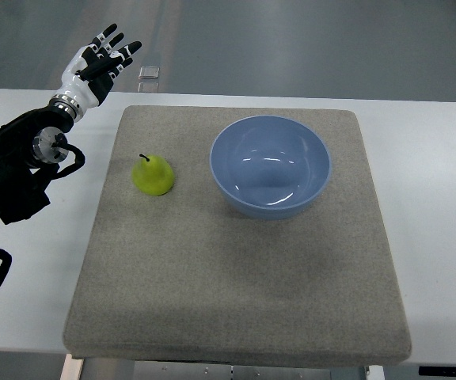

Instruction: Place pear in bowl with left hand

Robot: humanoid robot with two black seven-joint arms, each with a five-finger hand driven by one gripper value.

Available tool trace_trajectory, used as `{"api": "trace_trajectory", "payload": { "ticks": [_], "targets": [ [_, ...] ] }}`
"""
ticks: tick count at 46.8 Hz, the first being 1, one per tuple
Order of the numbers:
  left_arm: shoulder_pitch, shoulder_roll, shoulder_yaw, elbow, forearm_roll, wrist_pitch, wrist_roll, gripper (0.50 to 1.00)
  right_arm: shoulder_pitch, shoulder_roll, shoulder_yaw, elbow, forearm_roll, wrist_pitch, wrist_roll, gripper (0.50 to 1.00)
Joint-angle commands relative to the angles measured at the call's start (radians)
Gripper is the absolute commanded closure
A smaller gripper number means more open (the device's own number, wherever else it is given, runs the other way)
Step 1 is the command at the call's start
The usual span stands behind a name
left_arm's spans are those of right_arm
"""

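From the top view, my left hand [97, 63] is up past the far left corner of the tabletop [438, 206], fingers [115, 41] spread apart, holding nothing. The pear [153, 175] sits upright on the gray mat [236, 293] (stem up), just beside the empty blue bowl [270, 166], not touching it.

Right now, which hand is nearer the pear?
Left. The left hand is up at the table's far left, fingers spread, beyond the pear and apart from it. The right hand is out of view.
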Motion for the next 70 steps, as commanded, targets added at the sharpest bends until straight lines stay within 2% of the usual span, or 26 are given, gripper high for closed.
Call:
{"api": "trace_trajectory", "payload": {
  "ticks": [1, 10, 70],
  "targets": [
    [0.0, 0.0, 0.0, 0.002, 0.001, 0.0, -0.001, 0.506, 0.0, 0.0, 0.0, 0.0, 0.0, 0.0, 0.0, 0.574],
    [0.001, 0.002, -0.072, 0.006, -0.027, 0.002, -0.007, 0.508, 0.0, 0.0, 0.0, 0.0, 0.0, 0.0, 0.0, 0.576],
    [-0.002, -0.006, -0.063, -0.005, -0.016, 0.002, -0.008, 0.506, 0.0, 0.0, 0.0, 0.0, 0.0, 0.0, 0.0, 0.574]
  ]
}}
